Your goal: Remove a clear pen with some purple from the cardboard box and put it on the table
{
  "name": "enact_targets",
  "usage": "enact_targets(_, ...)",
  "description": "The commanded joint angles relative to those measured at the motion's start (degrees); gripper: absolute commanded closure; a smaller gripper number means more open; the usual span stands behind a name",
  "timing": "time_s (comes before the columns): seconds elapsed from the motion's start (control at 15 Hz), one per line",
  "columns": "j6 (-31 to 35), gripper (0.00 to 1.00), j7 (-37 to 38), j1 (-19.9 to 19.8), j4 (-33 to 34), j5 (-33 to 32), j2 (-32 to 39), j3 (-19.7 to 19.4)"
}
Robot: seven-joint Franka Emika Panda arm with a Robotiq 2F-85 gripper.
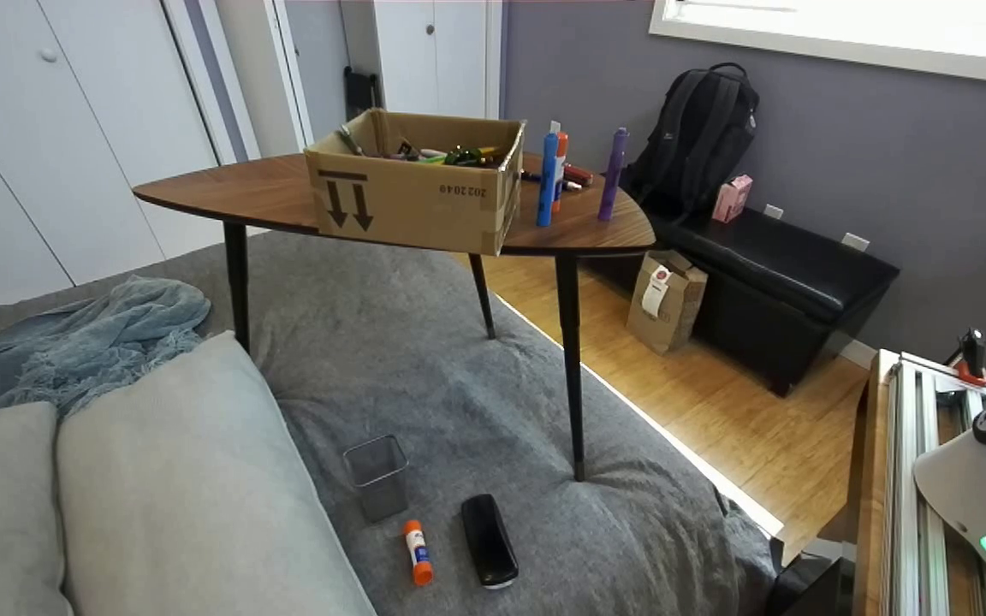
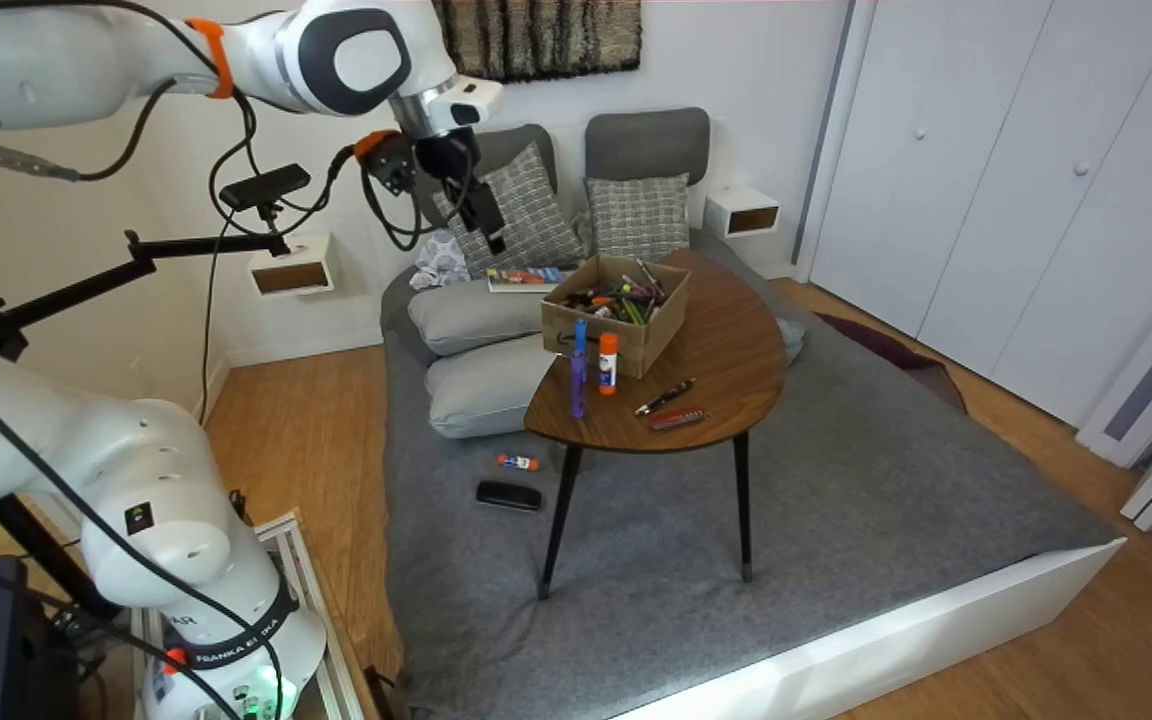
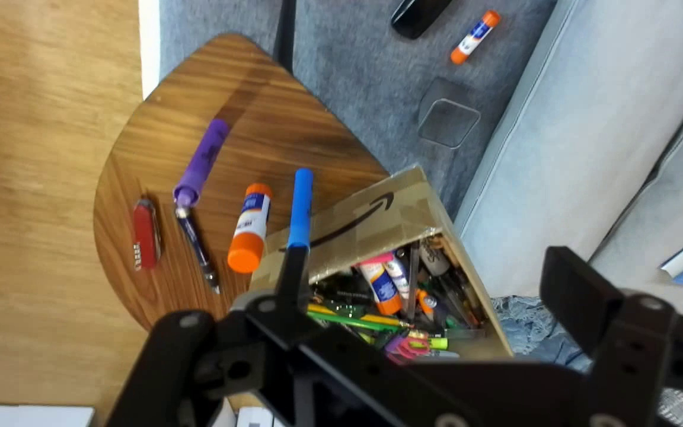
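The cardboard box (image 1: pixel 407 205) stands on the brown table (image 1: pixel 219 192), filled with pens, markers, glue sticks and pencils. It also shows in an exterior view (image 2: pixel 667 325) and in the wrist view (image 3: pixel 371 219). A clear pen with purple cannot be picked out surely; a purple and pink item (image 3: pixel 407 345) and a clear tube (image 3: pixel 463 333) lie in the box. My gripper (image 2: pixel 492 230) is raised above and to one side of the box. In the wrist view the gripper (image 3: pixel 433 276) has its fingers wide apart with nothing between them. Part of the box is hidden behind it.
On the table beside the box stand a purple marker (image 3: pixel 202 160), a blue marker (image 3: pixel 302 204) and a glue stick (image 3: pixel 251 225). A dark pen (image 3: pixel 198 246) and a red pocketknife (image 3: pixel 147 234) lie there. A mesh cup (image 1: pixel 377 479) and a black case (image 1: pixel 489 541) are on the bed.
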Motion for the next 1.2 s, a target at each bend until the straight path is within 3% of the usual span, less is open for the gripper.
enact_targets(0.0,0.5,0.0,-3.1,-0.2,10.2,-5.3,9.6,0.8)
enact_targets(0.47,6.5,0.0,-9.5,1.4,20.6,-11.3,23.4,0.1)
enact_targets(0.87,6.8,0.0,-15.6,3.5,26.7,-9.0,34.7,-0.7)
enact_targets(1.07,10.6,0.0,-16.5,3.7,28.5,-7.5,38.9,-1.3)
enact_targets(1.13,8.9,0.0,-14.7,4.1,25.6,-9.0,35.9,-1.4)
